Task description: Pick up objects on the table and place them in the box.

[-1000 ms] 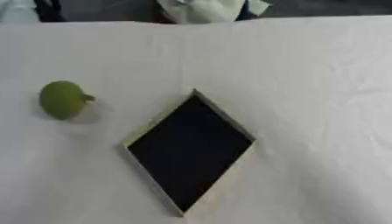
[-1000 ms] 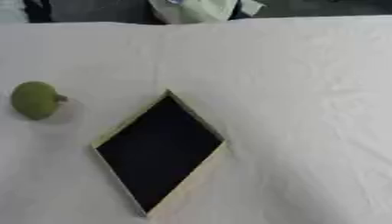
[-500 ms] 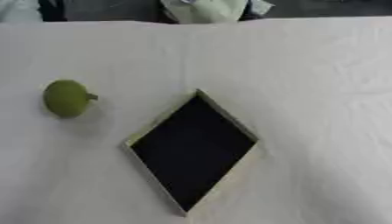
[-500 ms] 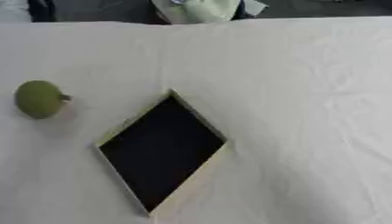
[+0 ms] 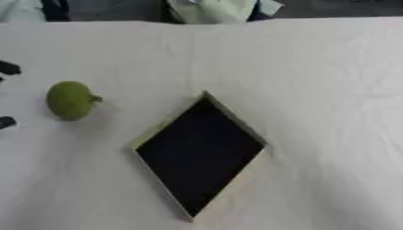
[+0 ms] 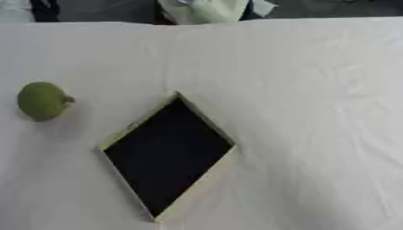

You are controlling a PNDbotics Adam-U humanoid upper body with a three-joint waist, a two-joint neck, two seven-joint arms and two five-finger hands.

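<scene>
Far left of the box, at the very edge of the left eye view: two dark tips of the left hand [image 5: 8, 68], absent half a second ago, now just poking in. One tip up-field, one nearer, set well apart with a gap between, so fingers and thumb spread, clamped on nothing. Not seen at all in the right eye view. Too little showing to say more about its pose.

Just right of those tips, left of the box and a little beyond its left corner: the green fruit [image 5: 71, 99], roundish, short stem pointing toward the box, resting on the white cloth [image 5: 315, 67]. Same spot relative to the box as before; untouched, tips near but apart from it.

Centre: the box [image 5: 161, 129], shallow, pale rim, dark inside, turned corner-on like a diamond. Nothing visible in it. Unmoved against the fruit; slight shift of the whole picture down to the head, not the things.

Right of the box: bare cloth only. No right hand in either view.

Meaning for the task: probably the opening of the reach, spread hand lined up level with the fruit. Still ahead: closing round it, lifting, a short carry right to the box.
</scene>
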